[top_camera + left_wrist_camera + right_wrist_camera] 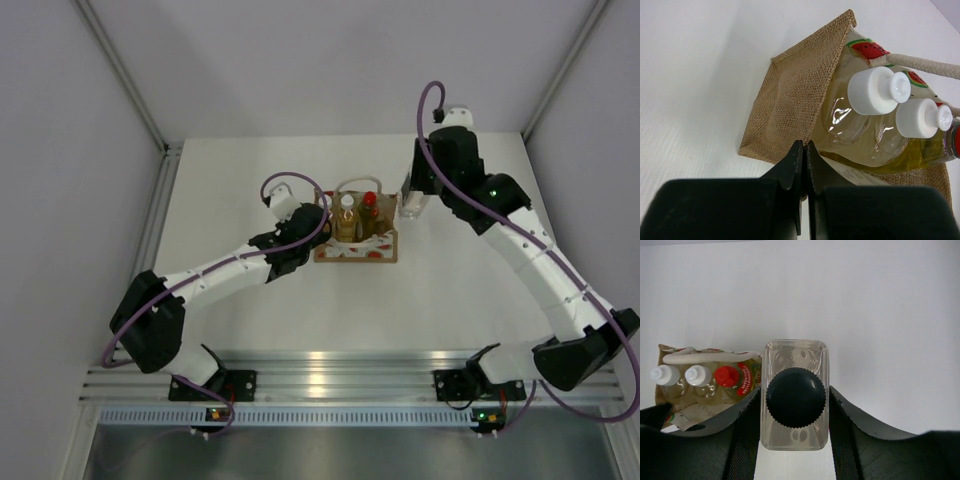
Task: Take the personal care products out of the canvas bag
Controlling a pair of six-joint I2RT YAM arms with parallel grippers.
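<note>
The canvas bag (380, 250) stands mid-table, and its tan weave (790, 95) fills part of the left wrist view. Inside it are two amber bottles with white caps (875, 90) (920, 117) and a yellow bottle with a red cap (727, 376). My left gripper (805, 144) is shut on the bag's left edge (312, 238). Just right of the bag, my right gripper (413, 203) is shut on the clear bottle with a dark cap (795, 397), one finger on each side. That bottle is held clear of the table.
The white table (450, 280) is walled by pale panels left and right. A metal rail (330, 380) with both arm bases runs along the near edge. The bag's white rope handle (920, 62) stands up behind the bottles.
</note>
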